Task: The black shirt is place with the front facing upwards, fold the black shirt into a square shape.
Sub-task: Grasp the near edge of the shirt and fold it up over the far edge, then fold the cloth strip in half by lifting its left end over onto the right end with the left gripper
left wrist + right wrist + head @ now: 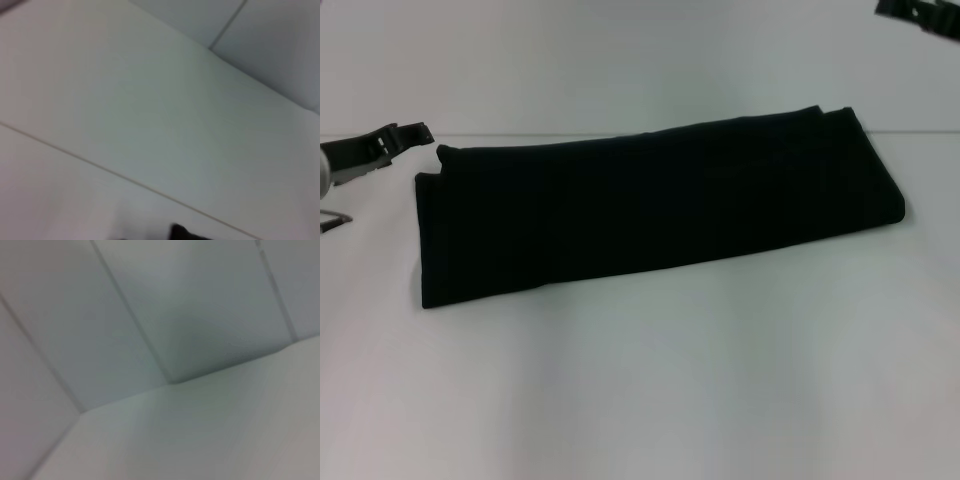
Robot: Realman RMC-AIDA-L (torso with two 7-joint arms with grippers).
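The black shirt (650, 205) lies on the white table (650, 380), folded into a long narrow band that runs from the left side up toward the far right. No lettering or label shows on it. My left gripper (408, 135) hovers just off the band's far left corner, apart from the cloth and holding nothing. Only a part of my right gripper (920, 14) shows at the top right corner of the head view, well above and beyond the shirt's right end. A small dark sliver (182, 233) sits at the edge of the left wrist view; I cannot tell what it is.
A pale wall (620, 60) rises behind the table, beyond a seam in the tabletop just past the shirt. The right wrist view holds only a wall corner (170, 375) and the table surface. White tabletop stretches in front of the shirt.
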